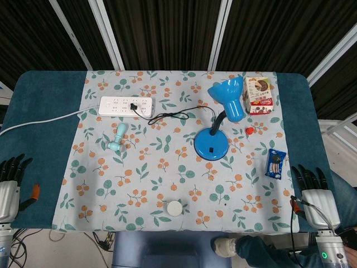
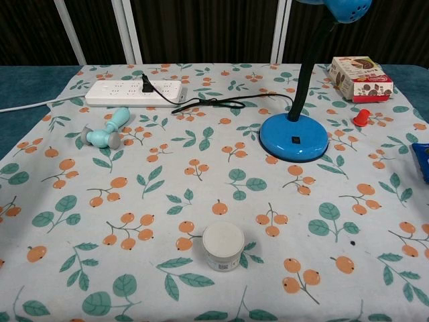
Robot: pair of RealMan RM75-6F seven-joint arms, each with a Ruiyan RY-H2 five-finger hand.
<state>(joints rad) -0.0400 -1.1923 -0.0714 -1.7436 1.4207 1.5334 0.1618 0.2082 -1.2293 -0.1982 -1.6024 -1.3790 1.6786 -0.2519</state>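
A blue desk lamp stands right of the table's middle, its cord plugged into a white power strip. My right hand lies at the table's front right edge, fingers spread, holding nothing; the nearest thing is a blue snack packet. At the front left edge my left hand rests, fingers spread and empty. Neither hand shows in the chest view.
A white round jar sits near the front edge. A pale teal hammer-shaped object lies left of centre. A biscuit box and a small red object are at the right.
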